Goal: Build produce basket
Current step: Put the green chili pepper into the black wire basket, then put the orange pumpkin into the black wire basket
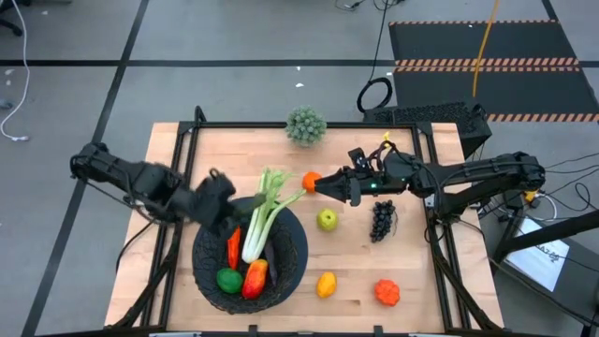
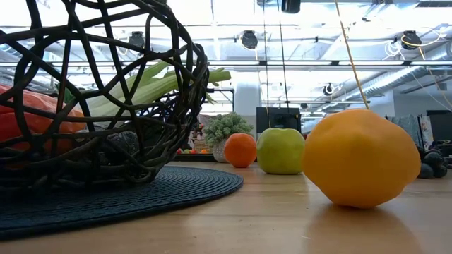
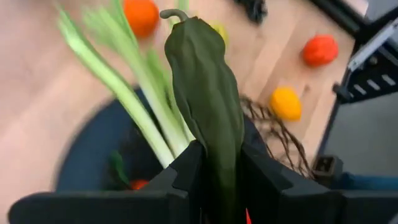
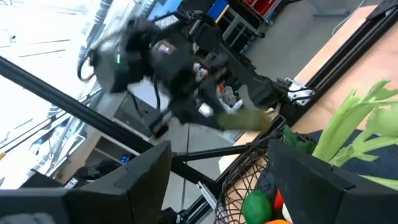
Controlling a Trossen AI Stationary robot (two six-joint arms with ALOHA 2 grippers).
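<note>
While the left gripper (image 3: 217, 186) pinches the dark green pepper above the basket (image 1: 290, 267), lowering beside the celery (image 1: 267, 211) seems wise. Right gripper (image 1: 323, 186) hangs spread, empty, near the orange (image 1: 310, 181).

Even, bright overhead lighting; ceiling lamps (image 2: 248, 39) glare; both wrist views motion-blurred; near yellow round lemon (image 2: 360, 159) slightly soft.

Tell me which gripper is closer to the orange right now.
Right. The right gripper sits open just beside the orange. The left gripper is across the basket's rim, clamped on the dark green pepper.
</note>
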